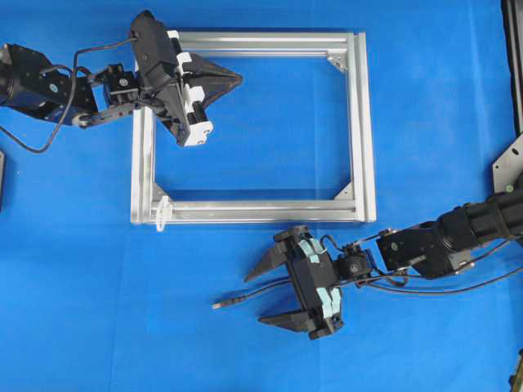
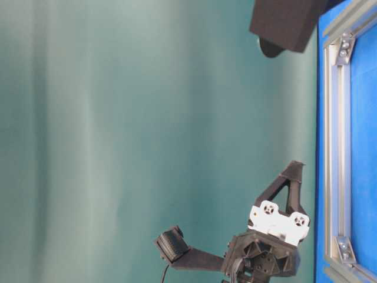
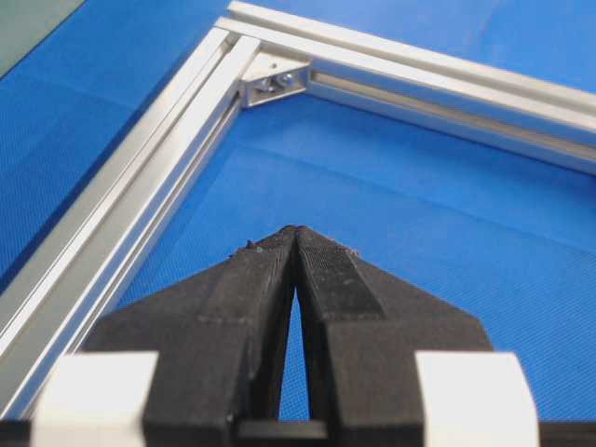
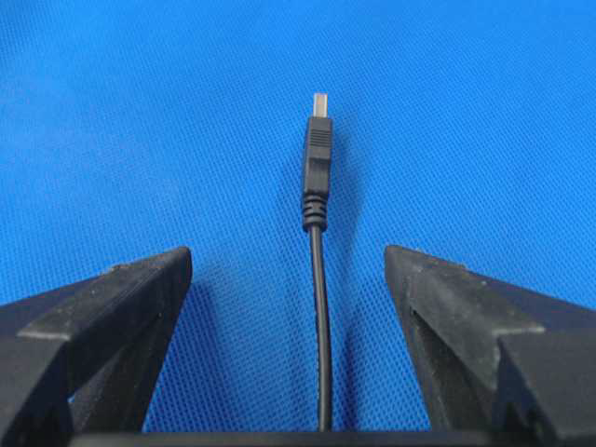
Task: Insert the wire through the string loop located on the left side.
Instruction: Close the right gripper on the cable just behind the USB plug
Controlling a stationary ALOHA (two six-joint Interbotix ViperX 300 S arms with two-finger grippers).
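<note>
Right gripper [image 1: 267, 296] is spread wide astride the wire [image 4: 319, 307], nothing grasped; left gripper [image 1: 235, 79] is clenched empty. A grip too far behind the plug [image 4: 318, 158] at twelve o'clock risks droop, so the string loop [image 1: 161, 214] could be missed.

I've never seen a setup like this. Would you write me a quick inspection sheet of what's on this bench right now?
Surface: blue mat, textured.
Job's things: wire lying flat on the mat, plug pointing left; string loop at the silver frame's lower-left corner.
Clutter: nothing seen.
Grippers: left gripper shut, empty, above the frame's top-left area; right gripper open, fingers either side of the wire, not gripping.
Cables: black arm cables beside both arms.
Surroundings: teal backdrop in the table-level view.
</note>
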